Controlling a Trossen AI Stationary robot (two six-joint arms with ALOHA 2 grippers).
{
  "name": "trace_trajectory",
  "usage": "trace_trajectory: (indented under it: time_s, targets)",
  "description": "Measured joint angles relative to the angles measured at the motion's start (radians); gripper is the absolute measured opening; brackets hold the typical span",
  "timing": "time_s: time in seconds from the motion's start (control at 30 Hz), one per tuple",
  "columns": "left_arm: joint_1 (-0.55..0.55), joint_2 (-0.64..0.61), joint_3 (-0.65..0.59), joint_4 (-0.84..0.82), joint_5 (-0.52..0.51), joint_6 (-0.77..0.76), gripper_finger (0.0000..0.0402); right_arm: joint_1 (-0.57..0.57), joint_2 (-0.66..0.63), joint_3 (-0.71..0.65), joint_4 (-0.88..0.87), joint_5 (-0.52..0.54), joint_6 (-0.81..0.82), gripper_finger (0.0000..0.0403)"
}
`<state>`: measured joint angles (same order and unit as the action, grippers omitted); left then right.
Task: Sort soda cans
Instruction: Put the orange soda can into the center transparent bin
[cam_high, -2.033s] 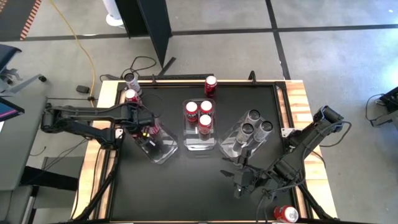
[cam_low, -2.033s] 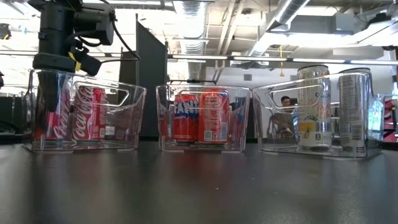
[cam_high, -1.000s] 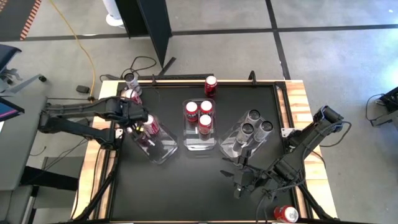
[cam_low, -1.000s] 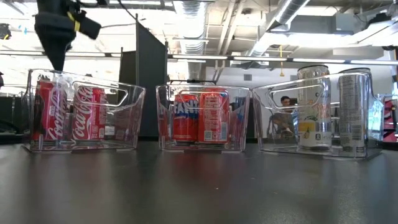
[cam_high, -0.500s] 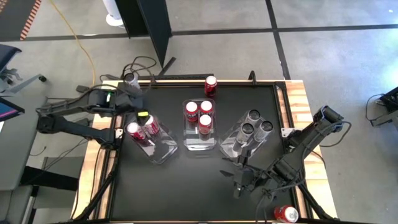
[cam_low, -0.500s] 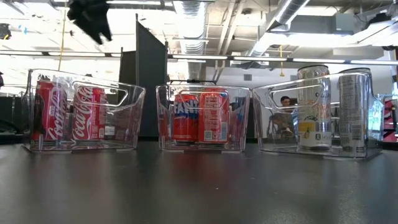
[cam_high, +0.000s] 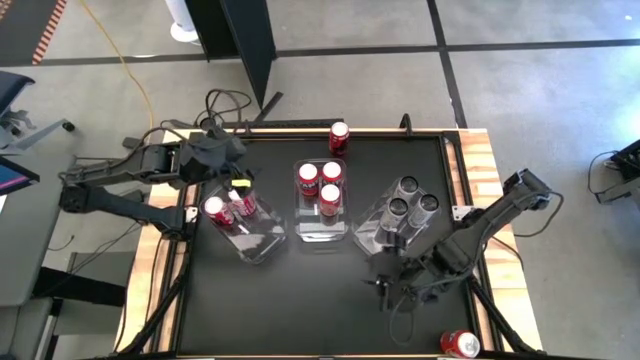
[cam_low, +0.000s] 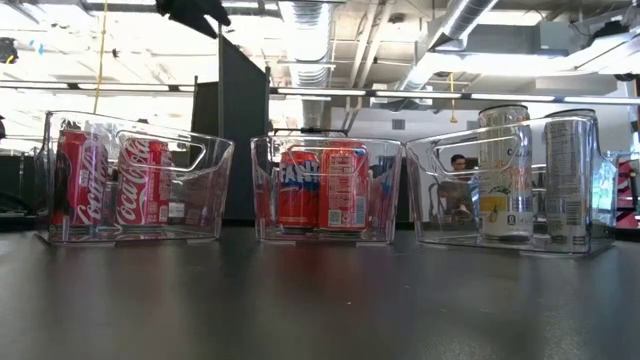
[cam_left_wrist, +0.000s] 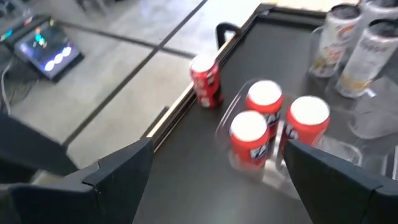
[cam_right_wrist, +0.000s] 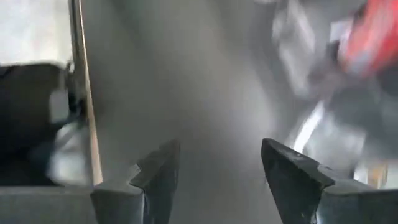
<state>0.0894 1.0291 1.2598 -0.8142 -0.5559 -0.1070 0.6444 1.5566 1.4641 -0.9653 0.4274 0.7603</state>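
Red Coke cans (cam_high: 229, 207) sit together in the left bin (cam_high: 262, 240); the left gripper (cam_high: 215, 150), spread empty, hangs near the table's far-left corner.

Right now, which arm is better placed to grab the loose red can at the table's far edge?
Left. Its open tool hangs empty near the far edge, nearer that red can; the right tool sits at the near side.

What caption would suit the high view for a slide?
Three clear bins hold sorted soda cans; the open left tool hovers near the table's far left corner, the right tool near the front.
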Motion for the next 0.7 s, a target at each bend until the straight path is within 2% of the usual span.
trace_trajectory:
  time_s: [0.1, 0.23, 0.4, 0.53, 0.7]
  targets:
    - [-0.020, 0.026, -0.002, 0.059, 0.000, 0.039, 0.0355, 0.001, -0.001, 0.059, -0.167, -0.148, 0.168, 0.0244]
    - [-0.044, 0.077, -0.035, 0.180, 0.005, 0.116, 0.0355, 0.035, -0.001, 0.119, -0.329, -0.294, 0.407, 0.0245]
    - [-0.051, 0.148, -0.097, 0.331, 0.086, 0.192, 0.0355, 0.133, -0.001, 0.149, -0.462, -0.469, 0.723, 0.0245]
    - [-0.051, 0.200, -0.130, 0.437, 0.133, 0.237, 0.0355, 0.244, 0.000, 0.151, -0.465, -0.539, 0.997, 0.0245]
    - [-0.051, 0.269, -0.153, 0.479, 0.194, 0.277, 0.0355, 0.381, 0.010, 0.153, -0.386, -0.541, 1.369, 0.0245]
